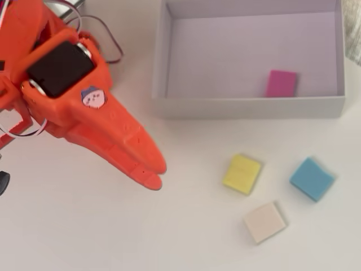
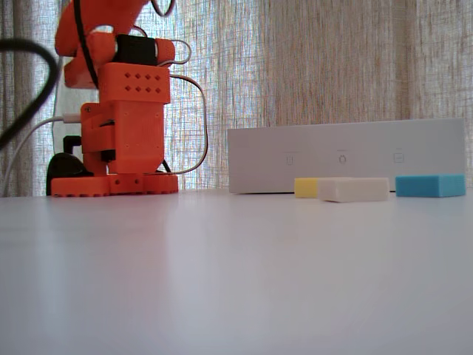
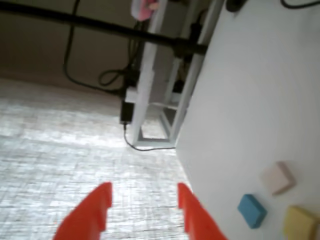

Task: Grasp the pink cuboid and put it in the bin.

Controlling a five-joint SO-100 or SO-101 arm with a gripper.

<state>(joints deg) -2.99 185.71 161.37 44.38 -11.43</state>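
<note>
Hovering at the left of the overhead view, the orange plastic two-finger gripper [image 1: 157, 174] pointed down and to the right over bare white table [image 1: 84, 226], well apart from every block. From above its fingertips looked nearly together, but the wrist view showed the two orange fingers [image 3: 97, 205] standing apart with nothing between them, so it was open and empty.

The risks from this position looked small, in my judgement. A careless sweep of the arm to the right could have caught the near wall of the box or scattered the loose blocks beside it, and a fresh reach into the box could have dragged the pink block back out. Nothing in the pictures suggested either was underway.

Further right, the large shallow white cardboard bin [image 1: 248, 107] sat at the top of the overhead view. Inside it, the small flat magenta-pink foam cuboid [image 1: 281, 83] lay flat on the pale floor, near the front wall and toward the right end. It was the only thing in the bin, so the task looked finished. The low fixed view showed only the box's outer wall [image 2: 347, 159]; the pink block was hidden behind it.

Outside the box, on the table in front of it, lay a yellow foam block [image 1: 242, 174], a cream foam block [image 1: 264, 222] just below and right of it, and a blue foam block [image 1: 312, 179] farthest right, none touching.
</note>
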